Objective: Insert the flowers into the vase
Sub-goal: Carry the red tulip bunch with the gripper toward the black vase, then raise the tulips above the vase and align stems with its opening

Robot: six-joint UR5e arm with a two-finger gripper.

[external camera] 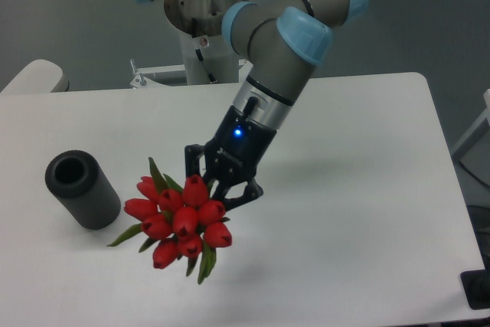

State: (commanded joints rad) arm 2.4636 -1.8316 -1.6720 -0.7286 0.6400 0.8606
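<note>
From the fixed camera, my gripper (220, 187) is clamped on the flowers (178, 220), a tight bunch of red tulip buds with thin green leaves, the heads pointing up toward the camera above the white table (367, 212). The vase (82, 188), a dark grey cylinder with a round open mouth, stands on the table left of the bunch, near it but apart. A blue light glows on my wrist (239, 131).

The light was soft and even — no glare on the white table (367, 212). A faint shadow lay just right of the gripper (217, 184). The picture looked a little fuzzy — grainy too.
</note>
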